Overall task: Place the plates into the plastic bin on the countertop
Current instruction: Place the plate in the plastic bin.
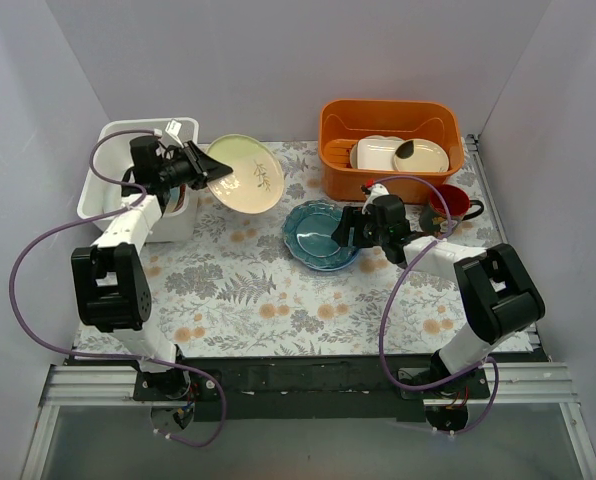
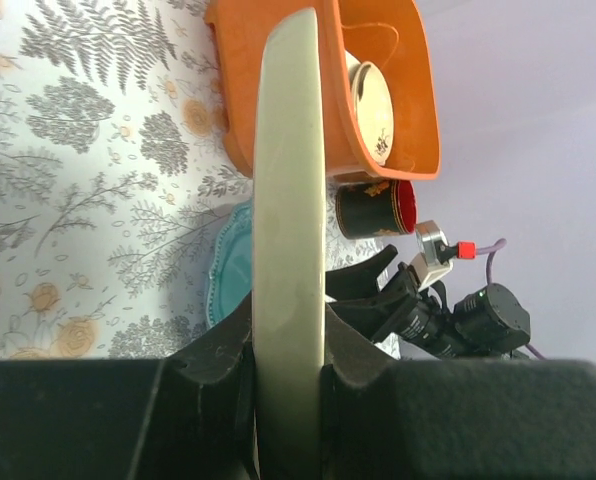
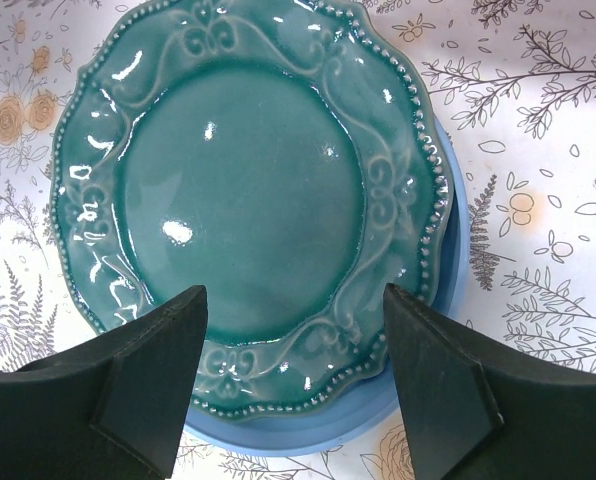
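Left wrist, cream plate [image 2: 290, 190] clamped in claw [image 2: 289, 352]

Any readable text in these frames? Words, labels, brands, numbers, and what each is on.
No text can be read in any view.
mug: gold marks on its dark side, too blurred to read.
cream-green plate: a leaf sprig only, no words.
teal plate: raised scrollwork only, no letters.
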Robot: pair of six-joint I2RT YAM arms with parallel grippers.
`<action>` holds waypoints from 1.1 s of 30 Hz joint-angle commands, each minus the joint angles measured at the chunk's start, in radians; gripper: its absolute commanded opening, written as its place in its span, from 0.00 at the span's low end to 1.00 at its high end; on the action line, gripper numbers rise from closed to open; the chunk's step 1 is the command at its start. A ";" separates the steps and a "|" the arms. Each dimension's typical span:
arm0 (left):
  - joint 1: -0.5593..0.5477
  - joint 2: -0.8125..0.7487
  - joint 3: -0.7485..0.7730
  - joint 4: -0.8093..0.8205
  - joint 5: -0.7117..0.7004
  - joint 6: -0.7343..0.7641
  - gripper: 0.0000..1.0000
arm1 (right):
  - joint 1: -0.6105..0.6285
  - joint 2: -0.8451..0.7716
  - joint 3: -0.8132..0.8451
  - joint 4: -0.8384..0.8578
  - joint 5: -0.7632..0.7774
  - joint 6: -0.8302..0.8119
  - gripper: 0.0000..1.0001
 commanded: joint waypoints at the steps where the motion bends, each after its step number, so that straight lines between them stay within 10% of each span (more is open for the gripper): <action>1: 0.043 -0.098 -0.001 0.116 0.060 -0.048 0.00 | 0.004 0.006 0.036 0.020 -0.013 -0.002 0.78; 33: 0.248 -0.131 -0.120 0.405 0.123 -0.284 0.00 | 0.004 0.063 0.067 0.018 -0.039 0.004 0.76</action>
